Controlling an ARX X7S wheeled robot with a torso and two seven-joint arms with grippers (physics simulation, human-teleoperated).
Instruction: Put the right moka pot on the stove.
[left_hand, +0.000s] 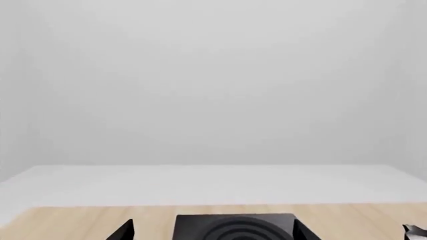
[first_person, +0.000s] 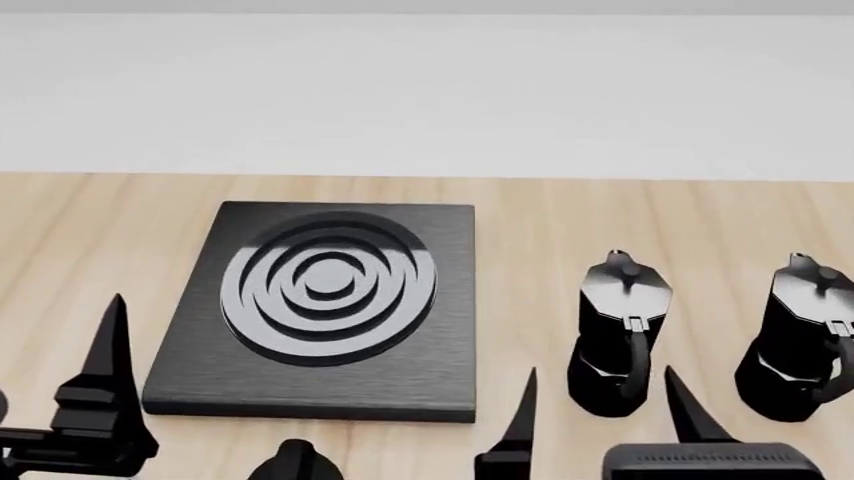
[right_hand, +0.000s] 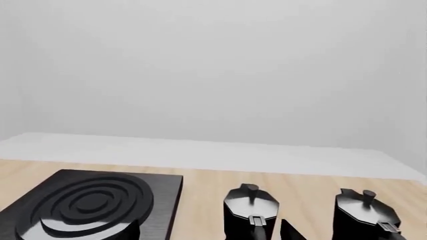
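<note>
Two grippers: both mine, both low in the head frame
Right gripper (first_person: 601, 405): prongs spread apart, nothing between them, bottom centre-right
Left gripper (first_person: 200, 390): one prong shows at lower left, the other is cut by the left edge; I cannot tell how wide it stands
Right moka pot (first_person: 805, 340): upright on the wooden table (first_person: 641, 220), far right edge, handle toward me
Other moka pot (first_person: 617, 335): just left of it, apart
Stove (first_person: 320, 310): centre-left, flat, well apart from both pots

Stove (right_hand: 87, 207) on wooden table (right_hand: 200, 195); right moka pot (right_hand: 365, 214) beside other moka pot (right_hand: 252, 212).
</note>
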